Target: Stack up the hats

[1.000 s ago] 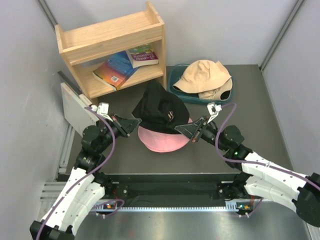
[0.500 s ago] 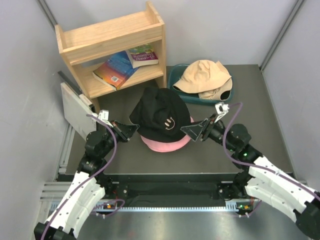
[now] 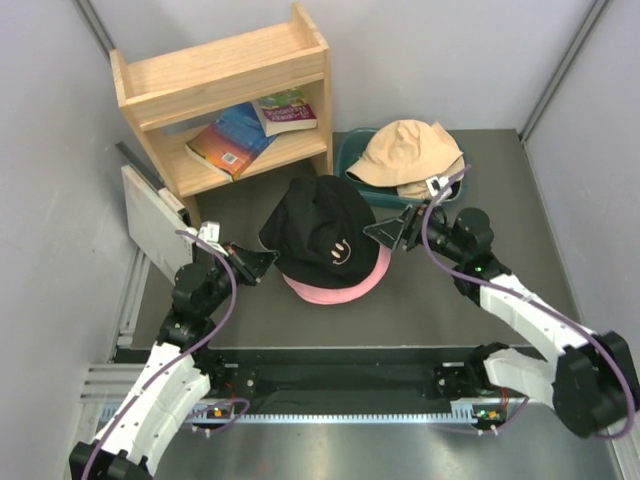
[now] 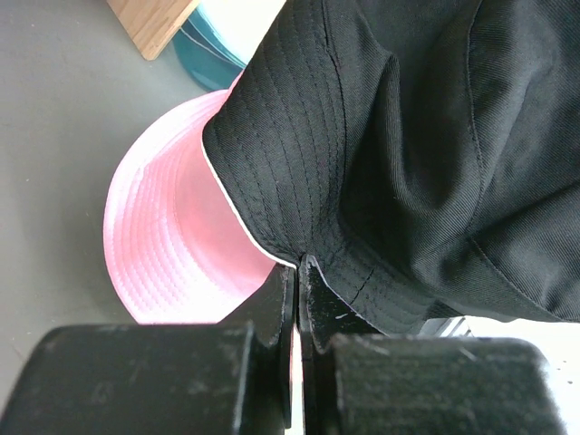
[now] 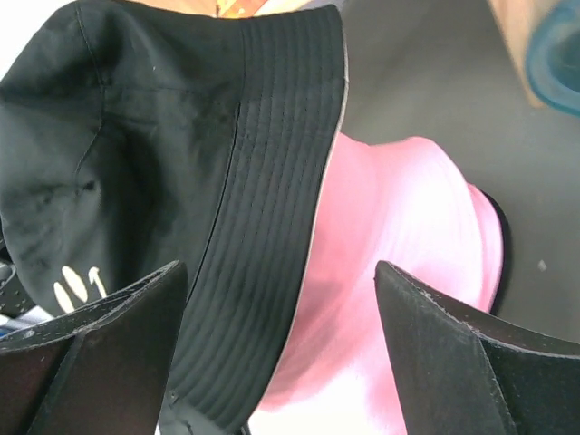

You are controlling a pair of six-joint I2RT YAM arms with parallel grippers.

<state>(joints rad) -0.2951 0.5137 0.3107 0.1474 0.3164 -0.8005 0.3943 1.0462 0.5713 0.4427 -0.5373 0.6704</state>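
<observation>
Black cloth bucket hat (image 4: 417,136): matt woven twill, the brim ridged with rows of stitching and a pale piped edge. Pink cloth bucket hat (image 4: 172,227): smoother fabric with a slight sheen, its brim also row-stitched. Tan cloth hat (image 3: 405,152): soft matt fabric. Teal tub (image 3: 346,165): smooth plastic. Light wooden shelf unit (image 3: 220,70): pale matt wood with visible grain. Books (image 3: 232,138): glossy paper covers. Grey table top (image 3: 440,300): matt and even. Right gripper (image 5: 283,272): fingers (image 5: 453,353) of matt black plastic, finely grained.
</observation>
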